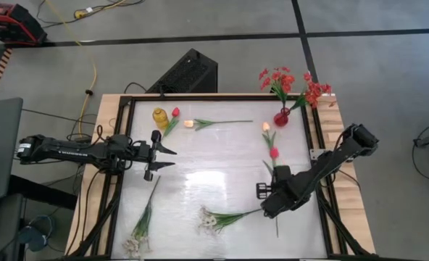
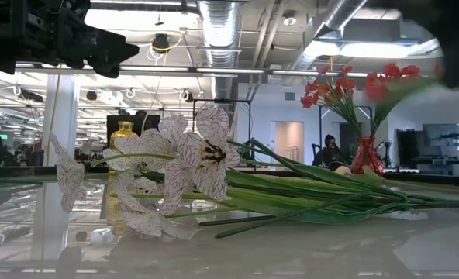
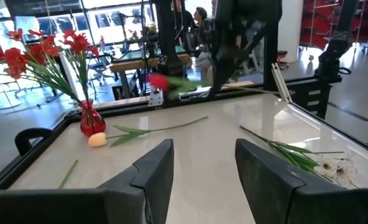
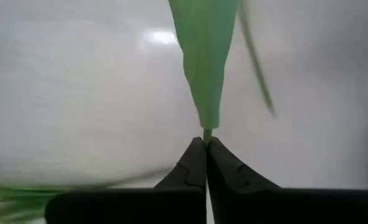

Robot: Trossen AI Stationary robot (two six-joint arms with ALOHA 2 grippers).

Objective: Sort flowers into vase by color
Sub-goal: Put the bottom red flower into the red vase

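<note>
Nowhere is any readable writing. At the counter's five o'clock, the right claw pinches the red tulip's green stalk; its bud lies toward twelve. At nine, the left claw hovers open. A red vase stands at one.

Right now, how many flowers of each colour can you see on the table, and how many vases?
Red tulips: 2
Cream tulips: 2
White sprays: 2
Red blossom bunch: 1
Vases: 2
Total: 9
</note>
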